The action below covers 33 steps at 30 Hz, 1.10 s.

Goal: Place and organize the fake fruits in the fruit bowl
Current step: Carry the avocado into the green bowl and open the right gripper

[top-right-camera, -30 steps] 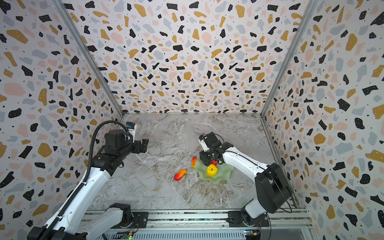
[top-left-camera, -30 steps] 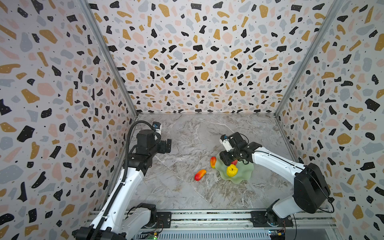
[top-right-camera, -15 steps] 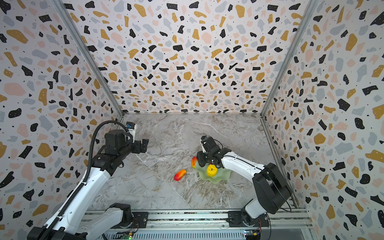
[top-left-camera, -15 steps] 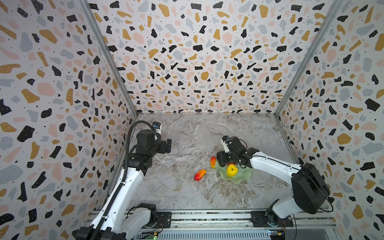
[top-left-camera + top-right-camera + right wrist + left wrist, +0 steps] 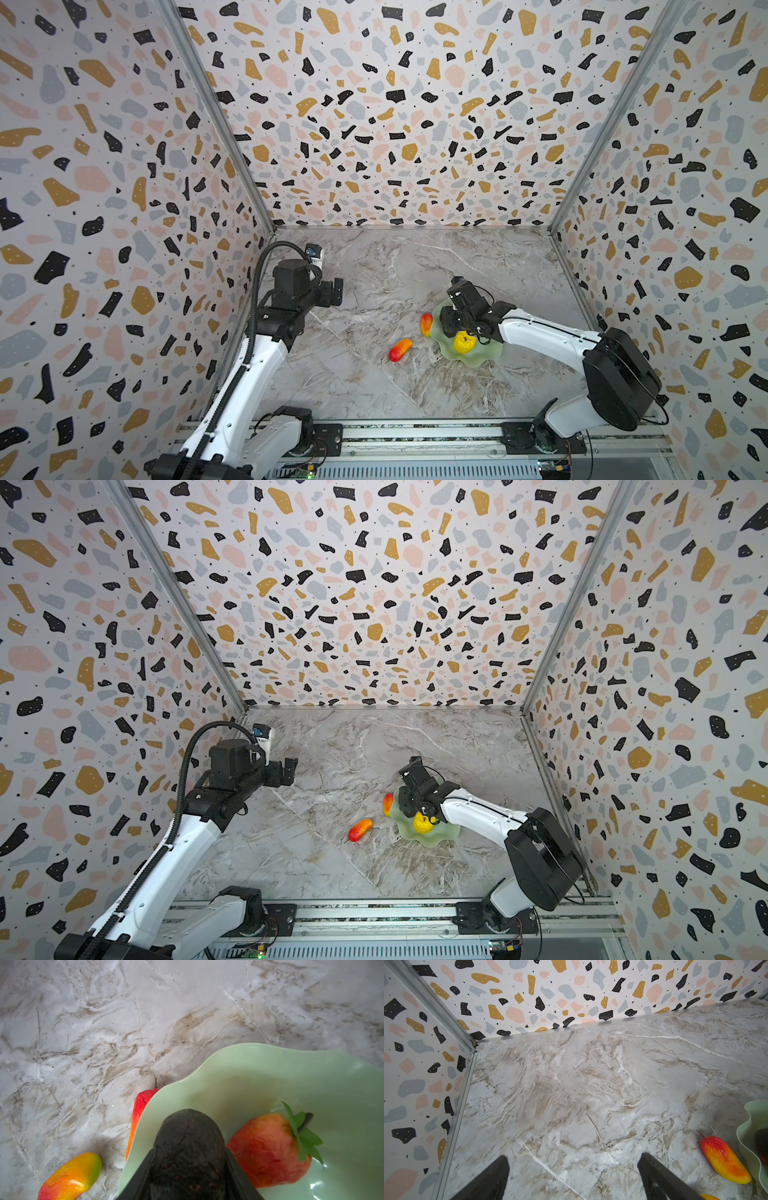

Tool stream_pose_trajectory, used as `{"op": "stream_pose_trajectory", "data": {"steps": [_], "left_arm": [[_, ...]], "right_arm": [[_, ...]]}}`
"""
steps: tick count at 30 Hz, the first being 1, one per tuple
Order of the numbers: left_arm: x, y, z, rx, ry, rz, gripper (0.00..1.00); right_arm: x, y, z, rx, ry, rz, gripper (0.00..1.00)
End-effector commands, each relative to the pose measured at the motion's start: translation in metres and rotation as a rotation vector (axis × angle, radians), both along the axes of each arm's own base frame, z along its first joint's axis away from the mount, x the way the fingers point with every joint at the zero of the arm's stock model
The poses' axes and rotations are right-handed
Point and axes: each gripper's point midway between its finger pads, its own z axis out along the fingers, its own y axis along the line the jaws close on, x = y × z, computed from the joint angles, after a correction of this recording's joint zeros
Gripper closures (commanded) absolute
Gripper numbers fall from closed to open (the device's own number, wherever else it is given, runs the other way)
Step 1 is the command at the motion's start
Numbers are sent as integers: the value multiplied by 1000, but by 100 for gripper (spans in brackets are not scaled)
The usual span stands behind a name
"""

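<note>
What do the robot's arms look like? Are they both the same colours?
Yes, they match. The left arm and right arm have smooth white links with chunky black joints. A ribbed black cable loops over the left one; a thin black wire runs along the right. The left gripper and right gripper have black fingers.

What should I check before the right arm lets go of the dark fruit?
1. Right gripper shut on dark oval fruit: ok.
2. Fruit above the fruit bowl inside: ok.
3. Fruit resting on bowl floor: cannot tell.
4. Strawberry and yellow lumpy fruit in bowl: ok.
5. Elongated fruit by the rim and farther elongated fruit in bowl: not ok, both on the table.
6. Left gripper open, away from bowl: ok.
</note>
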Motion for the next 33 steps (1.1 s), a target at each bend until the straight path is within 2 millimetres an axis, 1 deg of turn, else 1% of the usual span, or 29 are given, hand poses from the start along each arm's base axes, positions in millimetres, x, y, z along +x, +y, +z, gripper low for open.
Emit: {"op": "stream_pose_trajectory", "data": {"steps": [1,9,20,22,27,33], "left_arm": [[1,-1,8,-11,-32,-8,0],[1,-1,8,-12,-32,-9,0],[0,-1,10,-12,-38,-7,0],[0,-1,10,-13,-38,-8,0],[0,-1,10,-13,-37,-8,1],[0,-1,11,-10,-42,-8,0]], "right_arm": [[-1,-8,6,-25,-14,-37,69],[0,-8,-1,-42,-3,-37,58],[1,-1,-14,-47,12,-13,52],[1,0,-15,-49,12,-8,49],[3,3,-13,-61,4,6,42],[8,4,0,-91,-35,28,41]]}}
